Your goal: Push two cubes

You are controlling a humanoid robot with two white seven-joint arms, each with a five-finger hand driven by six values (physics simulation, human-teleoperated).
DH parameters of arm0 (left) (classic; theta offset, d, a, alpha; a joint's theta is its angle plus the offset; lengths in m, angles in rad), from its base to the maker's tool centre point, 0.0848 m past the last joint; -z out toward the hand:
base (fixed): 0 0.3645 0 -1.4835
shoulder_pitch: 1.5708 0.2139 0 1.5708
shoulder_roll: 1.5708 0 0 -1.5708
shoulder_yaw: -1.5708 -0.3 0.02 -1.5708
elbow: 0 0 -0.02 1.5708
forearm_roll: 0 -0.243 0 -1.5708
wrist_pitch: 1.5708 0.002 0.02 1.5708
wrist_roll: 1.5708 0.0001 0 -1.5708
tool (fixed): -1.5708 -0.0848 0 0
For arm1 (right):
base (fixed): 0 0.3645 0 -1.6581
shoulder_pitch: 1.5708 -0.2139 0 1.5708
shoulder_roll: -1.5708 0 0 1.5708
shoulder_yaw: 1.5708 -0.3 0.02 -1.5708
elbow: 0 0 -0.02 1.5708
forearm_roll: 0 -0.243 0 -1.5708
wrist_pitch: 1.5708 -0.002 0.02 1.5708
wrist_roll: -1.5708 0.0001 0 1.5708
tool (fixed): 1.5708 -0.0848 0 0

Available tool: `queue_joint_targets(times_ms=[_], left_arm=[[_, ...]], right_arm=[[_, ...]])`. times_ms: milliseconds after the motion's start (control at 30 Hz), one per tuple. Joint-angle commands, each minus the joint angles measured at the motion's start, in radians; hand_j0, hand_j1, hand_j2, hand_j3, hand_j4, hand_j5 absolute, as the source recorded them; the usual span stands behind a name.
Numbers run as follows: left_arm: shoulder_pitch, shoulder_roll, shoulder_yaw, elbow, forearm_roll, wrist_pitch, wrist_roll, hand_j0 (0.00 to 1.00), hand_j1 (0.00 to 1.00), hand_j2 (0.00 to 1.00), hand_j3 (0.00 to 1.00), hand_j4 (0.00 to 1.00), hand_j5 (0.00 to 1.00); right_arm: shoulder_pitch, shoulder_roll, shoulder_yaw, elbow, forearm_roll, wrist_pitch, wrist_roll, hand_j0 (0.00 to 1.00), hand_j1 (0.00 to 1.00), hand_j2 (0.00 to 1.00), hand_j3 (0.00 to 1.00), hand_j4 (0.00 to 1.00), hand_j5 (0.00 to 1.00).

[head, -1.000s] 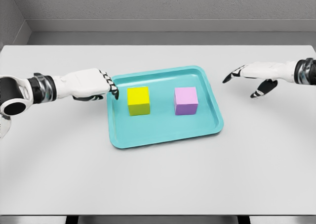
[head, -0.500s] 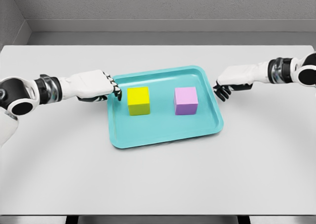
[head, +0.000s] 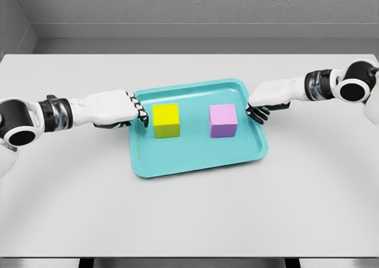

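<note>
While the teal tray (head: 177,164) sits in the middle of the pale desk (head: 189,215), we see both of the robot's white arms reaching in toward it from opposite sides. Our left hand (head: 118,108) comes in from the left with its fingers curled together into a loose fist, holding nothing; its dark fingertips (head: 142,115) reach over the tray's left rim, just beside the yellow cube (head: 166,120), though we cannot tell whether they touch it. The yellow cube stands upright on the left half of the tray floor. Our right hand (head: 267,98) comes in from the right, likewise with fingers bent inward and gripping nothing; its dark fingertips (head: 256,114) hang at the tray's right rim, near the pink cube (head: 223,120) but apart from it, with a strip of tray floor between them. The pink cube stands upright on the right half of the tray, level with the yellow one, and the two cubes are well apart with bare teal floor between them. Behind the desk runs a grey wall (head: 189,7).
</note>
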Motion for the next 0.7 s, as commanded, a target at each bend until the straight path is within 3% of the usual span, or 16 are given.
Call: queue_joint_targets(times_ms=[0, 267, 667], left_arm=[[0.0, 0.021, 0.001, -0.017, 0.009, 0.003, 0.0, 0.59, 0.59, 0.59, 0.59, 0.59, 0.59], [0.008, 0.011, 0.0, -0.017, 0.013, 0.003, 0.0, 0.59, 0.59, 0.59, 0.59, 0.59, 0.59], [-0.003, -0.014, -0.002, 0.062, 0.004, 0.003, 0.0, 0.59, 0.59, 0.59, 0.59, 0.59, 0.59]], right_arm=[[0.0, 0.01, 0.0, 0.005, -0.001, 0.002, 0.0, 0.13, 0.13, 0.13, 0.13, 0.13, 0.13], [-0.005, 0.046, 0.015, 0.015, 0.016, 0.002, 0.0, 0.13, 0.13, 0.13, 0.13, 0.13, 0.13], [-0.005, 0.047, 0.028, 0.035, 0.02, 0.002, 0.0, 0.13, 0.13, 0.13, 0.13, 0.13, 0.13]])
